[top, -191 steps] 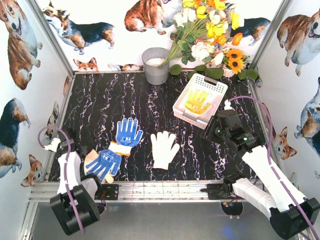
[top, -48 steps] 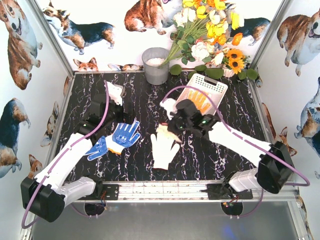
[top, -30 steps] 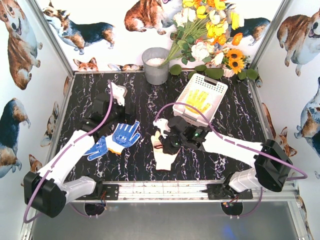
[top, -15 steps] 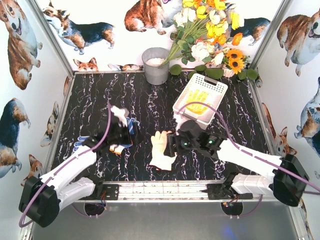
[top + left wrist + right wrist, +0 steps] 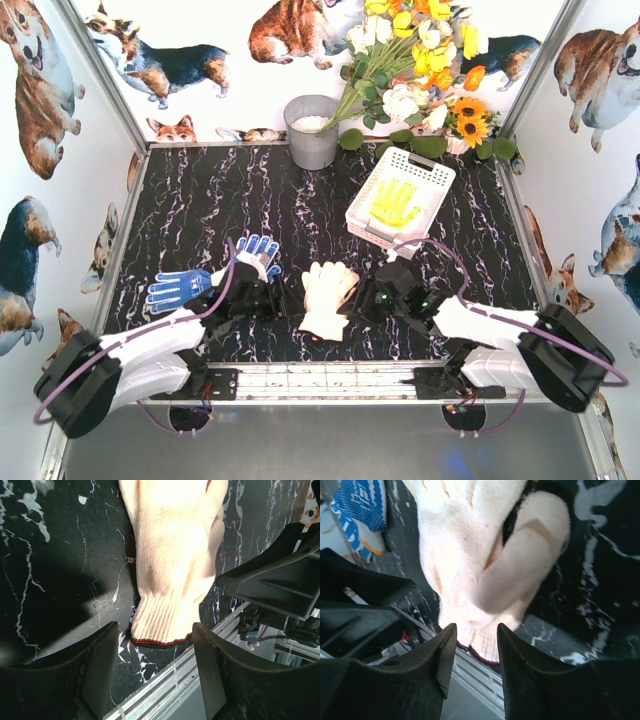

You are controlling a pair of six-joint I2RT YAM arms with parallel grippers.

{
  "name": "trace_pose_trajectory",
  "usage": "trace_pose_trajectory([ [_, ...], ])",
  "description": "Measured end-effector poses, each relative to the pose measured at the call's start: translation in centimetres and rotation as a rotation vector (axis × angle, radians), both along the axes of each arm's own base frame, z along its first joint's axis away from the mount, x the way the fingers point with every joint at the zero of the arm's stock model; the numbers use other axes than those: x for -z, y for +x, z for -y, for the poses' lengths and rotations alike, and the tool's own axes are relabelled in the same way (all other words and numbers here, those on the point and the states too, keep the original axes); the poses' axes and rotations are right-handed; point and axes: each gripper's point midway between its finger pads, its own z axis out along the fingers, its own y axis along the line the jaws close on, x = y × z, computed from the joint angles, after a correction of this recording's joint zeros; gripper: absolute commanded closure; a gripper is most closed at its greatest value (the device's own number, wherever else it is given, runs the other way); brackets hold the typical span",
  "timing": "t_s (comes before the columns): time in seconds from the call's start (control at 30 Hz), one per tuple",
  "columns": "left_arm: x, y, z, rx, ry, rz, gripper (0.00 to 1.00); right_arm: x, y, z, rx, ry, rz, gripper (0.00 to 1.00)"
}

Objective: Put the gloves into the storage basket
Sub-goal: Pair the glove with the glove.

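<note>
Two white gloves lie stacked near the table's front edge with their fingers toward the back; their red-edged cuffs point at the rail. My left gripper is just left of them, open, with the cuffs lying ahead of its fingertips. Just right of the gloves, my right gripper has its jaws a little apart and nothing between them. In the right wrist view the gloves lie beyond the right gripper. Two blue gloves lie to the left. A yellow glove rests in the storage basket.
A grey metal bucket stands at the back centre, with a bunch of flowers leaning at the back right. The aluminium rail runs along the front edge, close below both grippers. The two grippers face each other across the gloves.
The right gripper has come down toward the front edge and the left one has moved across, either side of the white gloves. The left one left the blue gloves and opened. The white gloves now lie stacked.
</note>
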Motion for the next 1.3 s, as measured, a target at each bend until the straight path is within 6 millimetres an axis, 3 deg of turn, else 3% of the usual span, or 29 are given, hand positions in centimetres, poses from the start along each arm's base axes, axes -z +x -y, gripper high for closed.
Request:
trace_pose_trajectory([
  [0.27,2.4,-1.0,1.1,0.039,0.041,-0.077,0.49,1.0,0.5,-1.6,0.044,0.078,-0.065,0.65],
  [0.6,2.6,-1.4,1.6,0.061,0.053,-0.083,0.52,1.4,0.5,-1.1,0.089,0.083,-0.076,0.58],
  [1.3,2.5,-2.4,2.7,0.115,0.060,-0.085,0.61,0.6,1.2,-0.5,0.131,0.092,-0.023,0.63],
])
